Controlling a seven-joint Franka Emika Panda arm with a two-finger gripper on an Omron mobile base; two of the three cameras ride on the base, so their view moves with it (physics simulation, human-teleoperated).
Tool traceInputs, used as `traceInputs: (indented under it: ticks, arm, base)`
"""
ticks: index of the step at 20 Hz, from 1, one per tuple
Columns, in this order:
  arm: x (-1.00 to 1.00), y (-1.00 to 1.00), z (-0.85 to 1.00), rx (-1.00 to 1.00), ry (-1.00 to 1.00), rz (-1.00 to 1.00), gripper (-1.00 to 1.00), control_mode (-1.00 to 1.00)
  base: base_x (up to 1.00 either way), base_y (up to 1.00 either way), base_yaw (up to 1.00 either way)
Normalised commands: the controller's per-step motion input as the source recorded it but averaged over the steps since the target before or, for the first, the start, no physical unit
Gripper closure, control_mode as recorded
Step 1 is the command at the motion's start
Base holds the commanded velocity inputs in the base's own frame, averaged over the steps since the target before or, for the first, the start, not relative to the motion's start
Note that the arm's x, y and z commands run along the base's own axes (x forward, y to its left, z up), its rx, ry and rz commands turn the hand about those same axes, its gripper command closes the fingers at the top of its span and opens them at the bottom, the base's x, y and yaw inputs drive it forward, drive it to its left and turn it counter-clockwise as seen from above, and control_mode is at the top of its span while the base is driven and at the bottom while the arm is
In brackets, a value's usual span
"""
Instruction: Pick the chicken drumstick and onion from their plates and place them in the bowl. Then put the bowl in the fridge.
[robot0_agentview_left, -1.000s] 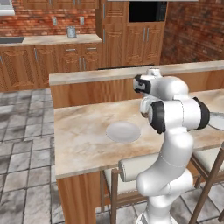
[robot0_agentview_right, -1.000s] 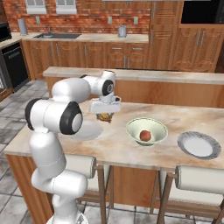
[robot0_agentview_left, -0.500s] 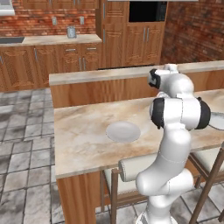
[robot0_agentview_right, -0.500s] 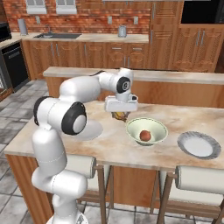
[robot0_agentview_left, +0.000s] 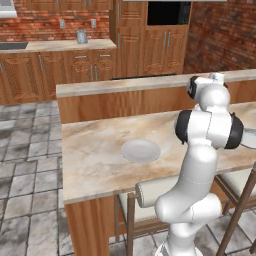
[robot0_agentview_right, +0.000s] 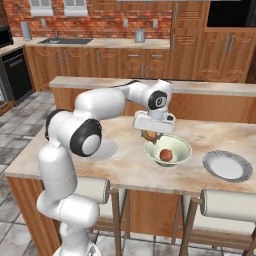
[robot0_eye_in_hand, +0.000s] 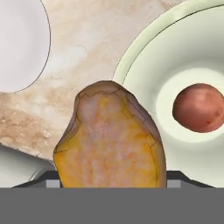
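Bowl (robot0_agentview_right: 176, 150) – onion (robot0_agentview_right: 166, 155) inside; end effector (robot0_agentview_right: 150, 136) gripping chicken drumstick (robot0_eye_in_hand: 111, 140) beside rim

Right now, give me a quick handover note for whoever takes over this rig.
Gripper: jaws shut on the chicken drumstick, held in the air at the near-left rim of the bowl, not yet over its middle.
Onion: already in the bowl.
Plates: both empty, one right of the bowl, the other left of the arm.
Done: onion placed, drumstick picked.
Left: carry the drumstick over the bowl, drop it in, then put the bowl in the fridge.
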Motion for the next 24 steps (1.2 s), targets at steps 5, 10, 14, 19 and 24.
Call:
traceInputs:
  ticks: [5,10,14,19,24]
  arm:
    - [-0.02,-0.08,-0.03,0.0,0.0,-0.19,1.0,-1.0]
    - [0.21,-0.09,-0.17,-0.11,0.0,-0.11,1.0,-1.0]
    - [0.04,-0.13,-0.3,-0.13,0.0,-0.17,1.0,-1.0]
    - [0.02,-0.11,-0.23,-0.05,0.0,-0.12,1.0,-1.0]
    - [0.1,0.0,-0.18,0.0,0.0,0.0,1.0,-1.0]
  base:
    - [0.0,0.0,0.0]
    - [0.0,0.0,0.0]
    - [0.0,0.0,0.0]
    - [0.0,0.0,0.0]
    - [0.0,0.0,0.0]
